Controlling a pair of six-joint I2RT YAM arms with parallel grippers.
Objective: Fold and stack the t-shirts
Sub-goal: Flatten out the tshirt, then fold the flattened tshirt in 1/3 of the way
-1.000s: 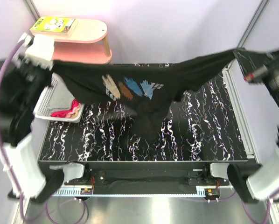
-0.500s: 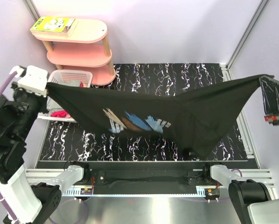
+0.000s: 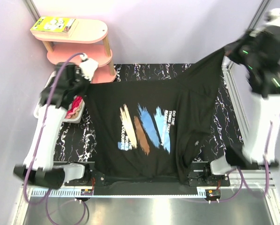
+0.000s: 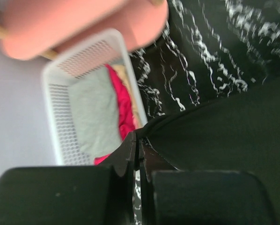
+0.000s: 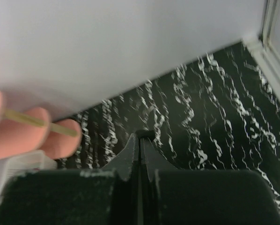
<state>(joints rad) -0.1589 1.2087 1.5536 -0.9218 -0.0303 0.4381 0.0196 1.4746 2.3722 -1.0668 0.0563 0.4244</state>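
Observation:
The large black t-shirt [image 3: 144, 126] with the blue, white and orange chest print is held spread print-up in the air over the black marbled table [image 3: 144, 72]; its near hem reaches the front edge. My left gripper [image 3: 86, 77] is shut on the shirt's far left corner, seen in the left wrist view [image 4: 139, 140] with black cloth [image 4: 224, 136] pinched between the jaws. My right gripper [image 3: 226, 50] is shut on the far right corner, held raised; the right wrist view [image 5: 141, 137] shows a bit of black cloth at the fingertips. Grey [image 4: 95, 117] and red [image 4: 121, 105] shirts lie in the basket.
A white lattice basket [image 3: 46, 96] stands at the table's left edge, also in the left wrist view [image 4: 60, 122]. A pink tiered shelf [image 3: 81, 44] with a yellow book [image 3: 53, 24] stands at the back left. A metal rail [image 3: 236, 98] borders the right side.
Both arms swung the hanging shirt forward and down; it went from stretched in the air to opened out, still held up by both grippers. The left gripper dropped low by the basket; the right one stays higher.

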